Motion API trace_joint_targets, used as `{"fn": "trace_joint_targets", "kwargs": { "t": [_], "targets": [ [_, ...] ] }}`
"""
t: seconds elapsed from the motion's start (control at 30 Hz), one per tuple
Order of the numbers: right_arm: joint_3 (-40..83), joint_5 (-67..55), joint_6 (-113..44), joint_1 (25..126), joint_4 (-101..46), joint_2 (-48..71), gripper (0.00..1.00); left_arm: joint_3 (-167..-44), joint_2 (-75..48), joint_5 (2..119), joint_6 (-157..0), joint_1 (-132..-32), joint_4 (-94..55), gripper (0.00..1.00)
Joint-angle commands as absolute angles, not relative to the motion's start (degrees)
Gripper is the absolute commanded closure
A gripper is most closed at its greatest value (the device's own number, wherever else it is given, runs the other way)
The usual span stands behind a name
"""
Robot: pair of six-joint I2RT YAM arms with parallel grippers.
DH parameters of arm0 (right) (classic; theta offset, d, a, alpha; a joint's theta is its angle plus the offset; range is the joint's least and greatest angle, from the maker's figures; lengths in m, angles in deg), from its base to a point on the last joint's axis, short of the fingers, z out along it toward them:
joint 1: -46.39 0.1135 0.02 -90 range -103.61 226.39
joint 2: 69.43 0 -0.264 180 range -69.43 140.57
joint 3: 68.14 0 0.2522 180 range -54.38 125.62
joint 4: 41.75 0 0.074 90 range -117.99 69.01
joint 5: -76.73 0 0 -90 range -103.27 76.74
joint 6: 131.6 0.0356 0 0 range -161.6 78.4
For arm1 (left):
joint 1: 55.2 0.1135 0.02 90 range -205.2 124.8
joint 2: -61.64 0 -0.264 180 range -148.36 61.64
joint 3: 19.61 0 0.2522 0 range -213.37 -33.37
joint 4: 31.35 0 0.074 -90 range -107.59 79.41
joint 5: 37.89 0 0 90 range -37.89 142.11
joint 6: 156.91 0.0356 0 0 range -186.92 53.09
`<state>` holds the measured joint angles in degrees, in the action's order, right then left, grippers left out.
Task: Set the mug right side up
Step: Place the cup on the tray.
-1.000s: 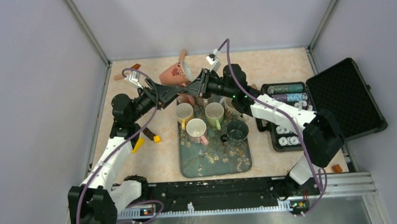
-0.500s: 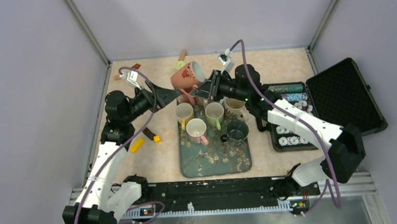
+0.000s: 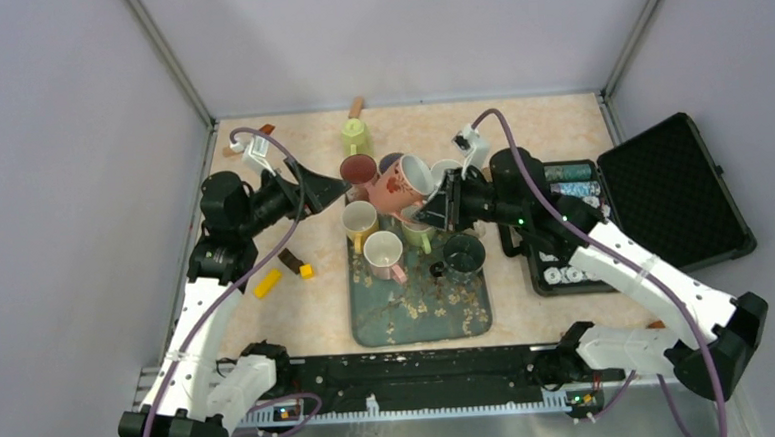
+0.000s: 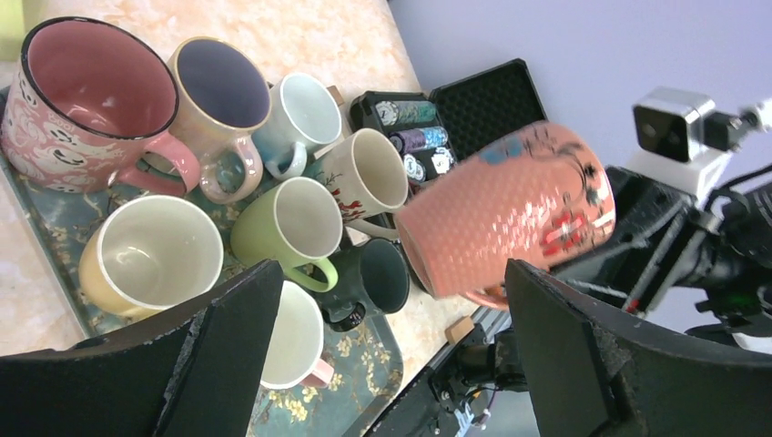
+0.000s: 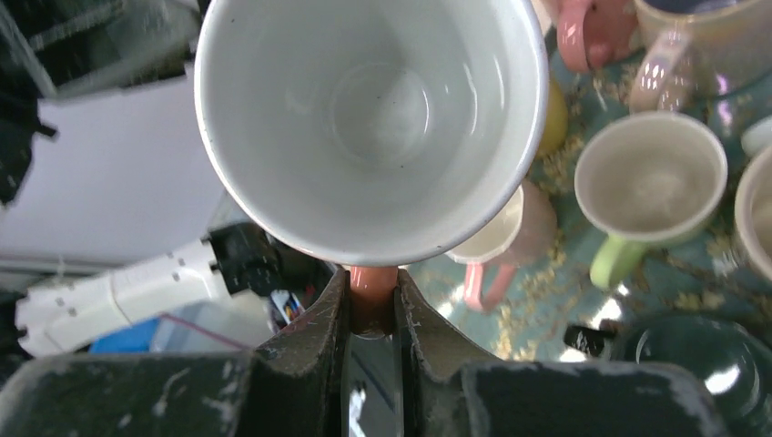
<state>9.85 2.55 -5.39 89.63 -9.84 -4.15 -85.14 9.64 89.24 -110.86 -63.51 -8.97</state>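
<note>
R gripper [image 5: 371,280] pinches pink mug [image 3: 394,188] by handle, mostly hidden; L gripper [image 4: 393,273] spread, empty.

The top camera looked down from the near edge over the whole worktop [image 3: 309,318]; both wrist cameras sat close, facing each other across the pink mug [image 4: 510,214] and tray [image 4: 360,364]

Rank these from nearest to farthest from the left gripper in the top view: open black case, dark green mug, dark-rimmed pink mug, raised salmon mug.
1. Dark-rimmed pink mug, right beside the left gripper.
2. Salmon mug, raised over the far end of the tray.
3. Dark green mug, on the tray's right side.
4. Black case, at the far right.
</note>
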Motion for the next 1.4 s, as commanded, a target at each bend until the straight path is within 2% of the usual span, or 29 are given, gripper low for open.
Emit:
{"fn": "trace_joint_targets", "kwargs": {
  "t": [0.0, 0.17, 0.43, 0.77, 1.37],
  "targets": [
    [9.0, -1.5, -11.8, 94.3, -2.8, -12.1, 1.00, -87.4, 9.9, 88.4, -108.1, -63.8, -8.0, 0.02],
    [3.8, -6.3, -12.0, 100.7, 3.1, -17.4, 1.00, -87.4, 9.8, 88.4, -107.0, -63.8, -6.6, 0.02],
    [-6.0, -19.6, -7.3, 114.4, 3.4, -19.3, 1.00, -87.2, 10.7, 87.1, -104.0, -64.0, -2.9, 0.02],
    [-13.4, -26.3, -4.2, 119.1, 1.5, -18.8, 1.00, -87.4, 11.3, 86.5, -102.3, -64.0, -0.4, 0.02],
    [-15.8, -36.4, -4.6, 127.3, -7.5, -5.6, 1.00, -86.6, 11.5, 86.4, -101.0, -64.0, 0.2, 0.02]
  ]
}}
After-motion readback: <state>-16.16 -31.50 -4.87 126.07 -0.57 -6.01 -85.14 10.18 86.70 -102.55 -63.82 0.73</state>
